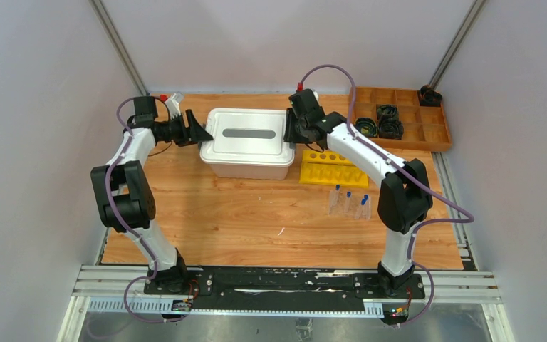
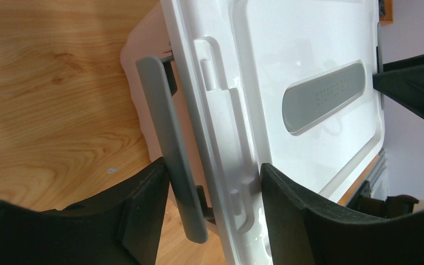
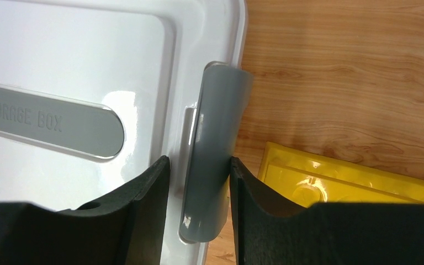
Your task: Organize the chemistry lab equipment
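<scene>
The right gripper (image 3: 199, 165) is closed narrowly on the right-end latch (image 3: 212, 149). Its two black fingers (image 3: 143, 210) press against either side of that grey clip, which lies folded onto the rim of the white storage box (image 1: 246, 151). The left gripper (image 2: 215, 174) stands wide at the opposite end of the box. One finger is outside the left-end latch (image 2: 168, 149) and the other is over the lid, and I see no grip on either. That grey latch is swung out from the box wall, and its top edge stands clear of the lid rim.

The wooden table (image 1: 242, 221) carries everything. The storage box sits toward the back of it, between the two arms, lid on, with a grey label strip along its middle. The brown compartment tray (image 1: 438, 135) lies well to the right of the box, at the back corner. The yellow six-hole tube rack (image 1: 324, 172) sits just beside the box's right front corner, partly under the right arm. In front of the box and to its right, past the yellow rack, is the clear rack (image 1: 342, 211), which is hard to make out. The small clear tubes with blue caps (image 1: 363, 206) stand upright in it, and four caps show. Several black rings (image 1: 387, 112) rest in the tray's compartments.
</scene>
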Robot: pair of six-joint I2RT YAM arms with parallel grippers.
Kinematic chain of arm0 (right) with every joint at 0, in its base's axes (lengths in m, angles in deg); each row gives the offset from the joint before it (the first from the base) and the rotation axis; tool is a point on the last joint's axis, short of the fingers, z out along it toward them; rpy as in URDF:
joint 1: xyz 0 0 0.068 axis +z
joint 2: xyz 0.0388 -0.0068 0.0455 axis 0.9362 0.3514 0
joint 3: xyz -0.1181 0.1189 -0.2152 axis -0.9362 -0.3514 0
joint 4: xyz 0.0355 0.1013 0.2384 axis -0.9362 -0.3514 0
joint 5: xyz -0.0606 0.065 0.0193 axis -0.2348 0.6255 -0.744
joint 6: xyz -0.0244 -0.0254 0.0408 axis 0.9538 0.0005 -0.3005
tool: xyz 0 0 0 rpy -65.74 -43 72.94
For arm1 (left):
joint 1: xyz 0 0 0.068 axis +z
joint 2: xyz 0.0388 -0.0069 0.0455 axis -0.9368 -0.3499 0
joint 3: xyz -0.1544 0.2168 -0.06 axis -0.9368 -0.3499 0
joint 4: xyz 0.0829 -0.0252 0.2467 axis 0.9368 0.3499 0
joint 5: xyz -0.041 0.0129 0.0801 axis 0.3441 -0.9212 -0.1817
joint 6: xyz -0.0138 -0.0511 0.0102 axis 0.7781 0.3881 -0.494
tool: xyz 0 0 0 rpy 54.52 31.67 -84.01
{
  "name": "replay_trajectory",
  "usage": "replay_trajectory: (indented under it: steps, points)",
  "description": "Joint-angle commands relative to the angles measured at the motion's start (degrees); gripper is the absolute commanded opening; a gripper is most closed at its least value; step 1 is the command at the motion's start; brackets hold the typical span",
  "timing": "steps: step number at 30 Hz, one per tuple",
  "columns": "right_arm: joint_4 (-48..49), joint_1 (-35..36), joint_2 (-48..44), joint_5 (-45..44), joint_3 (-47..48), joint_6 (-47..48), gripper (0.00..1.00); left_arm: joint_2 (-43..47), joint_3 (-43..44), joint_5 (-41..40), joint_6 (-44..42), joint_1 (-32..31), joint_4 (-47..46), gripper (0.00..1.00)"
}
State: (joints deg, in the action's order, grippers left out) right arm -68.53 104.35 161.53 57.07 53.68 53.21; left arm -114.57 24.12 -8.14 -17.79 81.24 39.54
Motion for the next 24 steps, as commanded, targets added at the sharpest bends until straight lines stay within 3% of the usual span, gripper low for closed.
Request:
replay_trajectory:
  steps: [1,19,21,24]
  points:
    - [-2.1,0.2,2.6,5.3,2.1,2.7,0.11,5.0,1.8,1.4,-1.8,-3.5,1.4,0.52]
    - [-2.6,0.2,4.3,9.5,2.7,3.8,0.06,4.3,3.2,-10.9,-12.3,-10.2,8.3,0.54]
    - [-3.1,0.1,3.7,8.9,3.2,4.6,0.12,4.8,4.2,-12.2,-12.9,-10.3,9.4,0.60]
    - [-4.3,-0.3,1.6,7.2,4.8,6.1,0.41,7.2,7.4,-16.1,-14.7,-10.3,12.8,0.81]
